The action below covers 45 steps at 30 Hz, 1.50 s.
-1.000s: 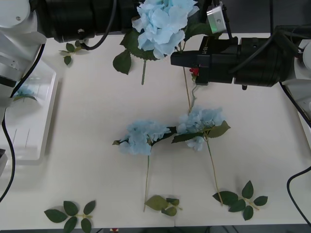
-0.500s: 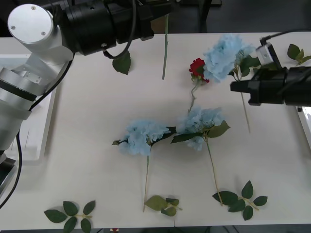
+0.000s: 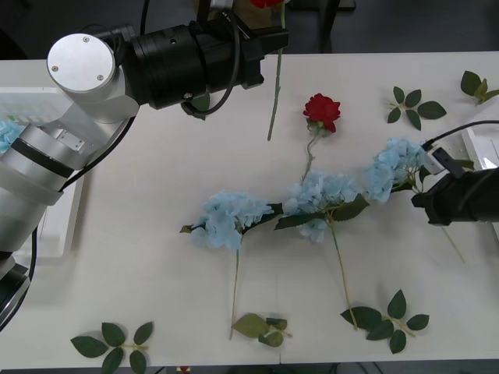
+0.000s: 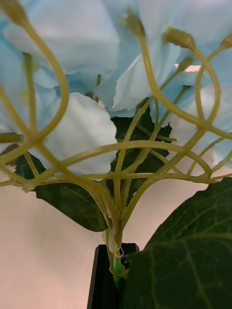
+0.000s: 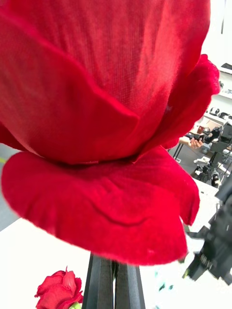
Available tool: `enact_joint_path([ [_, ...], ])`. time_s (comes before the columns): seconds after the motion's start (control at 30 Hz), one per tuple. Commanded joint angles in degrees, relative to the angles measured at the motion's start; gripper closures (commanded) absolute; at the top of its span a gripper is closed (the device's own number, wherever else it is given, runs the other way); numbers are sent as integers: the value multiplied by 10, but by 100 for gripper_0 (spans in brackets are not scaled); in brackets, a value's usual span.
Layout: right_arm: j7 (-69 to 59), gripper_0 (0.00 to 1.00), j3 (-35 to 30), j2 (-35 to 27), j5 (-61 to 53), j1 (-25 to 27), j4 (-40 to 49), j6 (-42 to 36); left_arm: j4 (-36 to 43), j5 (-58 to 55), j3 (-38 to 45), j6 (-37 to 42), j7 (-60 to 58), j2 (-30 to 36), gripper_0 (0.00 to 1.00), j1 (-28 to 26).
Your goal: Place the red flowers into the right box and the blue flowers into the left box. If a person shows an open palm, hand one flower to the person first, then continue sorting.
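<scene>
My left gripper (image 3: 271,37) reaches over the table's far edge, shut on the stem of a red flower (image 3: 266,3); its stem hangs down over the table. In the left wrist view the red head (image 5: 111,120) sits just above the black fingers (image 5: 102,285). My right gripper (image 3: 425,199) is at the right side, shut on a blue flower (image 3: 392,168), gripped at the base of its branching stalks (image 4: 116,227). One more red flower (image 3: 321,109) and two blue flowers (image 3: 230,219) (image 3: 320,199) lie mid-table. The left box (image 3: 47,234) holds a blue flower (image 3: 6,132). The right box (image 3: 477,146) shows as a white rim.
Loose leaf sprigs lie at the near left (image 3: 113,344), near middle (image 3: 263,327), near right (image 3: 387,315) and far right (image 3: 413,106). The lying flowers' long stems run toward the near edge.
My right gripper has carried the blue flower from the far middle out to the right and nearer. The left arm has swung in with the red flower's stem.
</scene>
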<state>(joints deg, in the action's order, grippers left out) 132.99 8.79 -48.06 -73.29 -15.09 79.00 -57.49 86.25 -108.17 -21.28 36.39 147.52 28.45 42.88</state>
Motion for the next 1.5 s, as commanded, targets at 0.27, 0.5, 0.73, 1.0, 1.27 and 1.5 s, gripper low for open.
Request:
enact_joint_path([
  [0.27,18,4,50,43,-59,-56,-58,12,21,3,3,-4,-7,-9,100,-8],
  [0.5,90,0,-87,13,-134,-58,-46,-123,21,3,4,-4,-8,-9,100,-8],
  [0.73,107,0,-251,8,-176,-61,-46,-295,21,2,4,-4,-8,-9,100,-9],
  [1.0,107,0,-245,38,-271,-67,13,-319,20,-1,3,-4,-9,-9,100,-8],
  [1.27,165,0,-27,82,-345,-83,69,-61,18,-1,3,-4,-9,-8,100,-8],
  [1.5,220,0,182,84,-533,-116,76,165,17,-2,3,-4,-8,-9,100,-8],
])
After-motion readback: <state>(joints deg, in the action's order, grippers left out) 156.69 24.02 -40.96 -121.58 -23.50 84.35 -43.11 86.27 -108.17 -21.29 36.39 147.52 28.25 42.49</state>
